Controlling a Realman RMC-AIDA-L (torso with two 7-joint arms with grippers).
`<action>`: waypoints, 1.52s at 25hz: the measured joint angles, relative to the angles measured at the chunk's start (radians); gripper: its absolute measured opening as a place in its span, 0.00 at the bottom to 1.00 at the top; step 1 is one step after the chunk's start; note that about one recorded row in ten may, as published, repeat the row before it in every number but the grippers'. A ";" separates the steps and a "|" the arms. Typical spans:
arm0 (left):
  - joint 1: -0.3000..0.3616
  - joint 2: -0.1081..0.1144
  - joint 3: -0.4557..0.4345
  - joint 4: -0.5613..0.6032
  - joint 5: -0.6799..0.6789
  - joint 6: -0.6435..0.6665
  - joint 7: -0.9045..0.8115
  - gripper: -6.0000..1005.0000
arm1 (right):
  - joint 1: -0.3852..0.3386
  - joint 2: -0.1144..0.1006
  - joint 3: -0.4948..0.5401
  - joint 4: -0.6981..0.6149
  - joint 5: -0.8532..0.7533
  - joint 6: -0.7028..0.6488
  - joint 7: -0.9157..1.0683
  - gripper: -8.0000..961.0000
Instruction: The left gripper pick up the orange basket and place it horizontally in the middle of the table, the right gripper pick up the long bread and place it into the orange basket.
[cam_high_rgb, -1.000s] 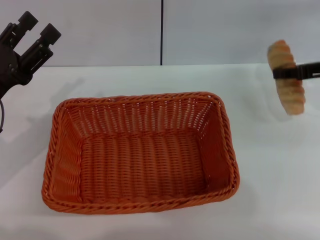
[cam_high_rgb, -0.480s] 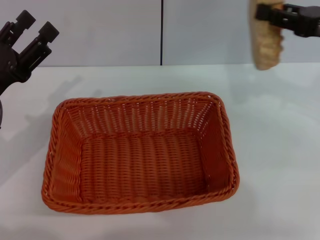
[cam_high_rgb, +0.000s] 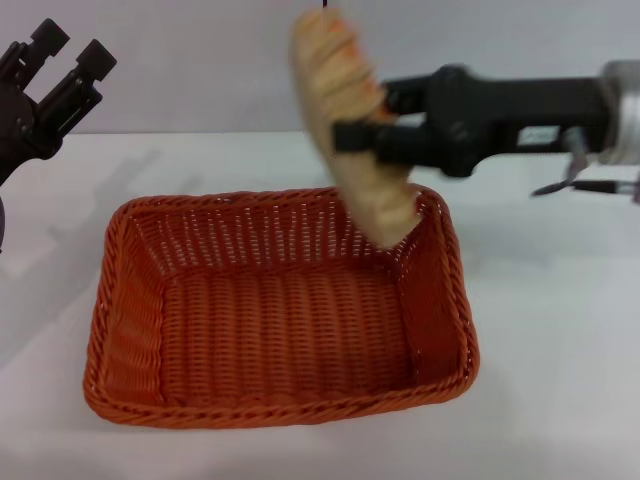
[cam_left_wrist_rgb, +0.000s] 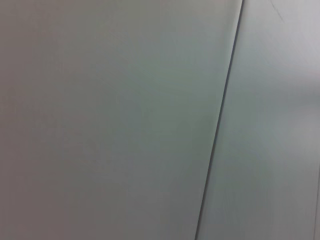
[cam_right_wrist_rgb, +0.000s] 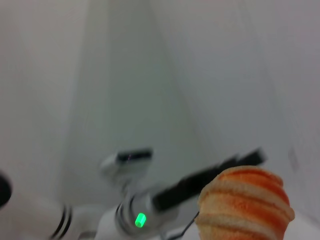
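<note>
The orange basket (cam_high_rgb: 280, 305) lies lengthwise across the middle of the white table (cam_high_rgb: 560, 330), open side up. My right gripper (cam_high_rgb: 362, 136) reaches in from the right and is shut on the long bread (cam_high_rgb: 350, 120), which hangs nearly upright above the basket's far right corner. The right wrist view shows one end of the long bread (cam_right_wrist_rgb: 245, 205) close up, tan with orange stripes. My left gripper (cam_high_rgb: 62, 60) is raised at the far left, away from the basket, open with nothing between its fingers.
A pale wall with a dark vertical seam (cam_high_rgb: 324, 5) stands behind the table. The left wrist view shows only that wall and its seam (cam_left_wrist_rgb: 220, 120). In the right wrist view, the other arm (cam_right_wrist_rgb: 135, 210) with a green light appears blurred.
My right gripper has swung the long bread leftward from the far right to above the basket's far right corner. The left gripper and the basket have stayed put.
</note>
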 joint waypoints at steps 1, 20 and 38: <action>0.000 0.000 0.001 0.000 0.000 -0.001 -0.001 0.80 | 0.011 0.000 -0.021 0.008 -0.011 0.005 0.000 0.35; -0.012 0.000 0.007 -0.009 0.006 -0.014 -0.004 0.80 | 0.050 -0.008 -0.100 0.051 -0.094 0.029 0.073 0.65; -0.008 -0.002 0.008 -0.009 0.008 -0.011 -0.005 0.80 | 0.029 0.000 -0.058 0.063 -0.126 0.037 0.083 0.81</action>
